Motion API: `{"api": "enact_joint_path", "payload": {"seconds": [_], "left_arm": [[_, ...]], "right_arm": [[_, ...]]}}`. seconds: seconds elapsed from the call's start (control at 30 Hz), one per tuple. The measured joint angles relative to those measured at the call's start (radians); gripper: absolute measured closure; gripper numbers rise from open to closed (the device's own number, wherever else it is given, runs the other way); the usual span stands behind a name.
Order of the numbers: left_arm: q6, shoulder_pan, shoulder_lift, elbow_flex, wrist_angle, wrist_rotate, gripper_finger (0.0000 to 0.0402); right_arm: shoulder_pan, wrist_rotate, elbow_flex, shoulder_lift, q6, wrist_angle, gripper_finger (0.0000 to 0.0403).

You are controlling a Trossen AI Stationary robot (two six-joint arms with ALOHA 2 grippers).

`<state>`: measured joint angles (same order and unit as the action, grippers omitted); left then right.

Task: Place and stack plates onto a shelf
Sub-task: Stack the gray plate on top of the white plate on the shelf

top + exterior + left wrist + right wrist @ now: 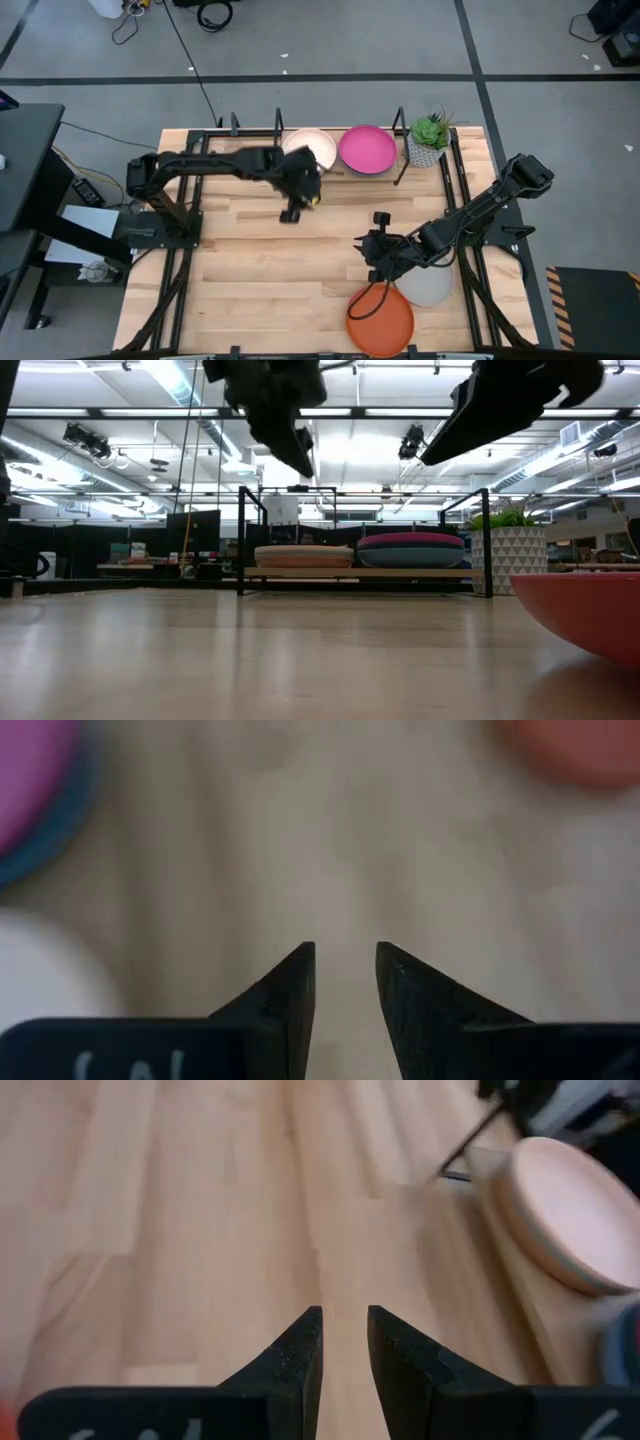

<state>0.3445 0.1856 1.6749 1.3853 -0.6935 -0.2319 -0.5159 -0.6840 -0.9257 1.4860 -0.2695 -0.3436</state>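
The small black shelf [400, 125] stands at the table's far edge and carries two stacks. In one, the cream plate [303, 549] lies on a tan-brown one [303, 560]. In the other, the magenta plate [410, 540] lies on darker teal and blue ones [410, 557]. The orange plate [380, 320] and the grey plate [430, 285] lie flat on the table near its near right corner. My left gripper [291, 212] hovers just in front of the cream stack, partly open and empty [346, 958]. My right gripper [365, 243] hangs above the table just beyond the orange plate, partly open and empty [345, 1320].
A potted plant in a white patterned pot [428, 142] stands right of the shelf at the far right corner. Long black rails [462, 200] run along the table's left and right sides. Bare wood [250, 270] spreads across the middle and near left.
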Motion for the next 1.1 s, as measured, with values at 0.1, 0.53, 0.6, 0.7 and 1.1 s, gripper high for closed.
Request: {"api": "enact_joint_path", "payload": {"seconds": [0.1,0.53,0.6,0.7,1.1], "left_arm": [[-0.034,-0.079,0.004,-0.021,0.014,-0.039,0.0285],[-0.018,-0.29,0.007,-0.241,0.092,0.124,0.0289],[0.003,-0.291,0.007,-0.284,0.168,0.124,0.0294],[0.034,-0.291,0.007,-0.333,0.237,0.124,0.0298],[0.033,-0.31,0.007,-0.354,0.258,0.124,0.0299]], "right_arm": [[0.0,0.067,0.0,0.0,0.011,-0.012,0.0314],[0.034,0.55,0.0,0.0,-0.277,-0.247,0.0313],[0.033,0.574,0.0,0.0,-0.321,-0.292,0.0314],[0.033,0.605,0.0,0.0,-0.383,-0.35,0.0314],[0.042,0.603,0.083,0.0,-0.37,-0.539,0.0312]]}}
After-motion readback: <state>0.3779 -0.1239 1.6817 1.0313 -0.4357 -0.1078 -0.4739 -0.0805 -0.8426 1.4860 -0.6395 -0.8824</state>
